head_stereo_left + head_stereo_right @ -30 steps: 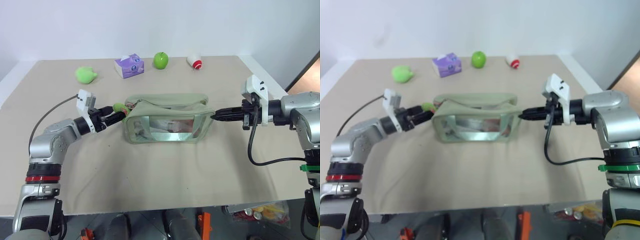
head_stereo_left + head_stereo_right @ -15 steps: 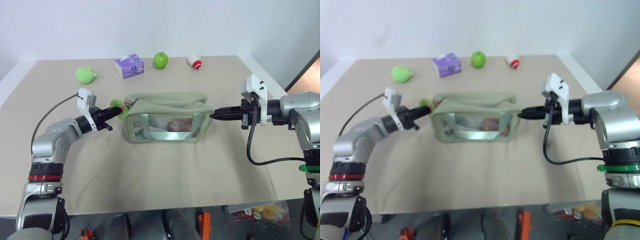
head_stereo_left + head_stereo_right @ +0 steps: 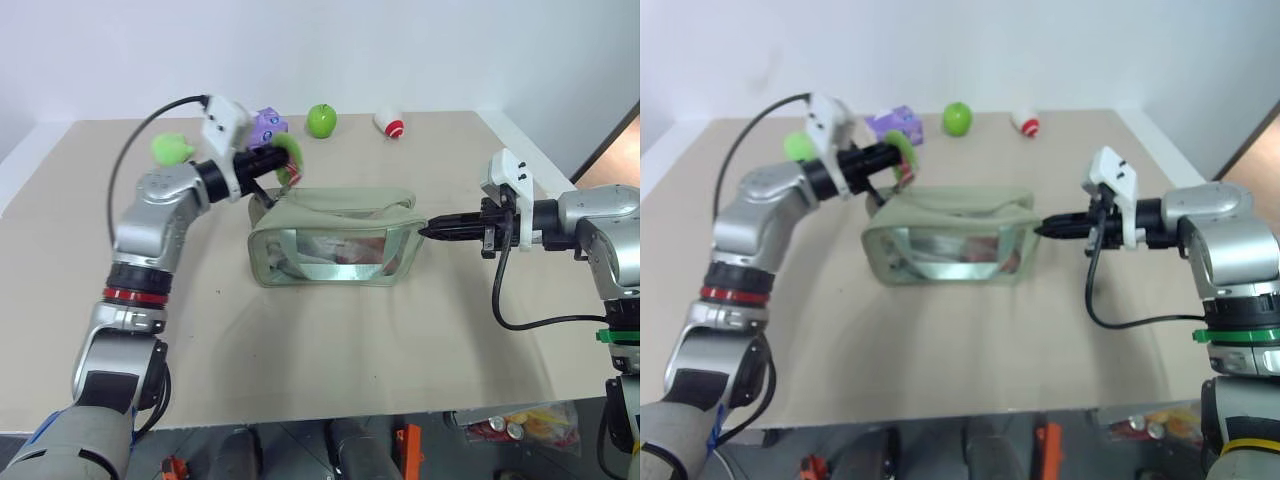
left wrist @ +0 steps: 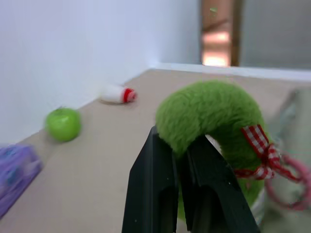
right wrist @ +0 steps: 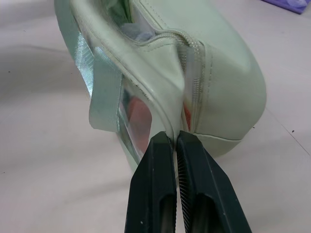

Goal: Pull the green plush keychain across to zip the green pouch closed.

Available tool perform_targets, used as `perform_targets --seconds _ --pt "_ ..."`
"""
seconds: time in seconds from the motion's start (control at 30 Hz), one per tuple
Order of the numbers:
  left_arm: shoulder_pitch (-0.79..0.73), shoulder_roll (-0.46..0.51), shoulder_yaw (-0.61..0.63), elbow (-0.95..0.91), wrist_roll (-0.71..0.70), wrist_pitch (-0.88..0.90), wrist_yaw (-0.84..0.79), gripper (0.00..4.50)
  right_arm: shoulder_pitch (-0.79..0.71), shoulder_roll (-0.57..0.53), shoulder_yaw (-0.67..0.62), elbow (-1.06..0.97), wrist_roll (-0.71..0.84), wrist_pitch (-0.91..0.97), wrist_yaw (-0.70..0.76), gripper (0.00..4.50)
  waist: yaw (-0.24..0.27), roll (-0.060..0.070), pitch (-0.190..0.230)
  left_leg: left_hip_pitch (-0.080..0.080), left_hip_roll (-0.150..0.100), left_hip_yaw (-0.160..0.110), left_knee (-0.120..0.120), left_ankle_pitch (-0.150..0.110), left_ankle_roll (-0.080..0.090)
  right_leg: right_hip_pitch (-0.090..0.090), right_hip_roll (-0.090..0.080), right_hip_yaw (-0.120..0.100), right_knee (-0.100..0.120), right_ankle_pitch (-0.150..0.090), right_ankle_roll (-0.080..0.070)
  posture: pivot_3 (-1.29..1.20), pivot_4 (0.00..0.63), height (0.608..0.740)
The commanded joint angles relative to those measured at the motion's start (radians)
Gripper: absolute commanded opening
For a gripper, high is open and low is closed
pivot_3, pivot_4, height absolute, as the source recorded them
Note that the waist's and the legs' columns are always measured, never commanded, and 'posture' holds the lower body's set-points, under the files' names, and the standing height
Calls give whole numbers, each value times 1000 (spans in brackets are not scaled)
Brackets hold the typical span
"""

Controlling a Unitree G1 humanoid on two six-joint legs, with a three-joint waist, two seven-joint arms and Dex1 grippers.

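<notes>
The green pouch (image 3: 335,240) lies mid-table, its clear window facing me and its top zipper gaping. At the pouch's left end my left gripper (image 3: 272,165) is raised above the table and shut on the green plush keychain (image 3: 291,158). In the left wrist view the fuzzy ring (image 4: 209,116) is pinched between the black fingers (image 4: 158,189), and a red checked bow (image 4: 256,151) and a pink loop hang from it. My right gripper (image 3: 432,230) is shut on the pouch's right end, clamping the end seam (image 5: 187,104).
Along the table's far edge stand a lime pear-shaped blob (image 3: 170,148), a purple tissue box (image 3: 266,124) partly behind my left hand, a shiny green apple (image 3: 321,120) and a small white-and-red object (image 3: 389,123). The near half of the table (image 3: 330,350) is bare.
My left gripper closed on the keychain, then rose and swung right with it, wrist rolling. The pouch's left end stayed down on the table. The right gripper stayed put.
</notes>
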Motion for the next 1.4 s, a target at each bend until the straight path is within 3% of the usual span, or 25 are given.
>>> perform_targets --seconds 0.03,0.23,0.5,0.73,0.9,0.93,1.1,1.3,1.4 --pt "-67 -27 -54 -36 39 -95 -71 44 12 -9 -31 -45 25 4 -8 0 1 0 0 0 0 0 0 0 0 0 0 0 0 0 0 0 150 740" --pt "-98 -72 -66 -103 23 -107 -129 44 33 -21 -48 -70 37 19 -19 0 4 0 0 0 -1 0 1 0 0 0 0 1 0 0 0 0 150 740" --pt "-68 -20 -106 -163 56 -118 -227 44 29 -21 -40 -67 43 22 -27 0 3 0 0 0 -1 0 1 0 0 0 0 1 0 0 -1 0 150 740" --pt "-102 58 -47 -171 -75 5 -367 44 -6 -4 -15 -32 30 5 -18 0 0 1 0 0 -1 0 1 0 0 -1 0 1 0 -2 -2 0 150 740" --pt "-110 16 -56 -207 -95 65 -333 44 -16 8 -4 -16 23 -9 -18 0 4 0 0 -1 -1 0 1 0 0 0 0 1 0 -2 -1 0 150 740" --pt "-115 7 -52 -205 -100 84 -325 719 -17 10 -3 -14 22 -10 -17 0 4 0 0 -1 -1 0 1 0 0 0 0 2 0 -1 -1 0 150 740" --pt "-101 12 -41 -268 -165 174 -355 2331 -14 11 -9 -18 22 -11 -17 0 0 1 0 0 -1 0 1 0 0 0 1 2 0 -1 -1 0 150 740" --pt "-77 77 -50 -320 -157 160 -413 4363 -15 15 -7 -12 20 -16 -19 0 0 1 0 0 -1 0 1 0 0 0 0 2 0 -1 -1 0 150 740" --pt "-81 114 -35 -336 -171 164 -433 4478 -22 18 -4 -6 19 -19 -17 0 0 1 0 0 0 0 1 0 0 0 0 2 0 -2 -2 0 150 740"
